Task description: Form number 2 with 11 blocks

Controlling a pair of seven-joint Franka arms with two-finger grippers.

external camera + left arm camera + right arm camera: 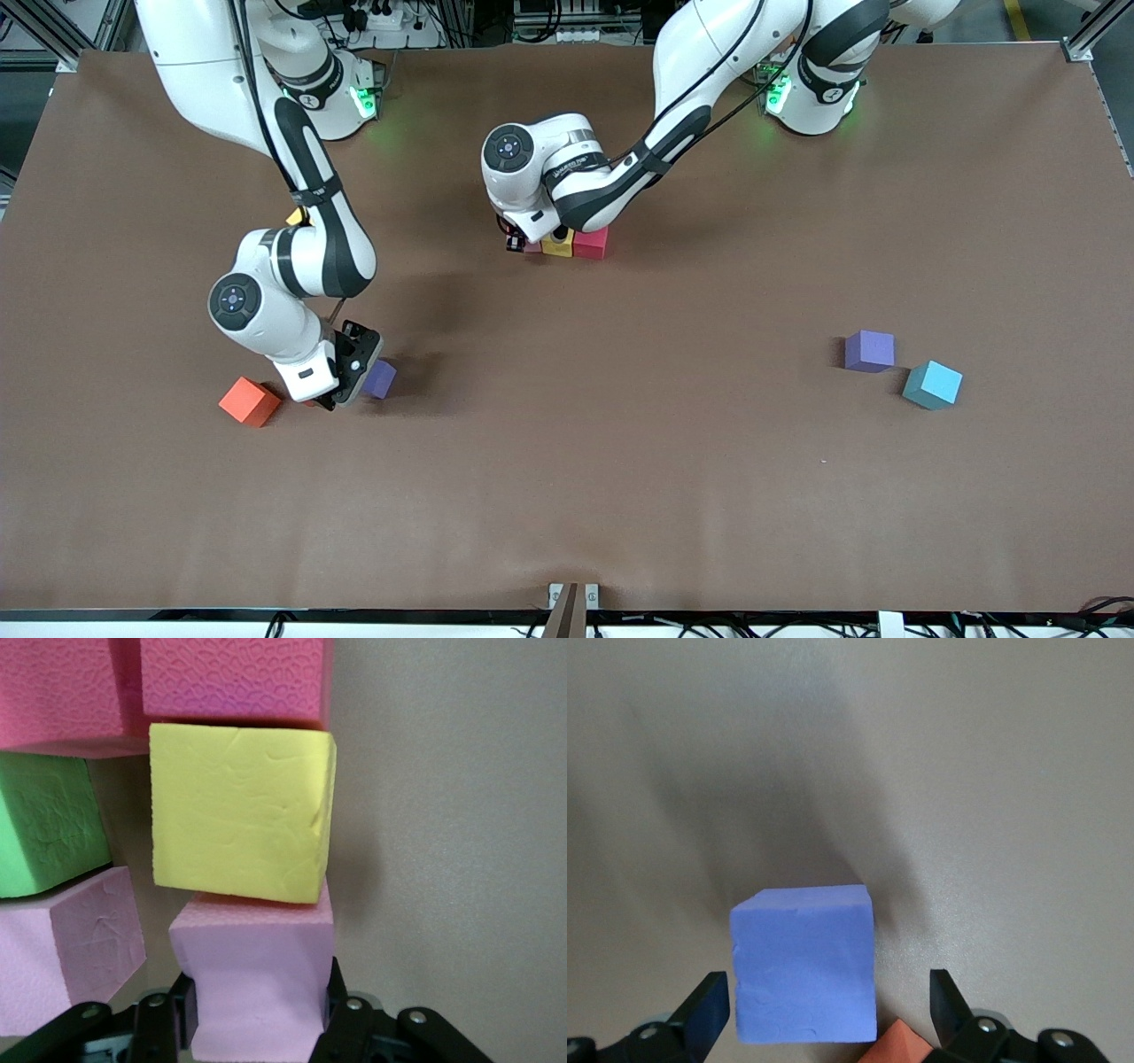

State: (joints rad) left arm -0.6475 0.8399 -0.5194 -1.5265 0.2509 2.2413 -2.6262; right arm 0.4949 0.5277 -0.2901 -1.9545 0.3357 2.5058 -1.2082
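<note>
Brown matte covering spans the worktop in the front view. Toward the edge where the arm bases stand, near the middle, sits a short row of foam cubes: a yellow block touching a red block, with a pink one mostly hidden under the left gripper. The right gripper hangs low toward the right arm's end of the worktop, at a purple block, with an orange block just beside. Toward the left arm's end lie a second purple block and a light blue block, near each other but apart.

From the left wrist, the left gripper is clamped on a pale pink block, which touches the yellow block. A deep pink block touches the yellow one's other face; a green block and two more pink cubes lie alongside. The deep pink surfaces are dimpled foam.

From the right wrist, the right gripper stands spread wide, the purple block between its fingers without touching them. An orange corner shows by it.
</note>
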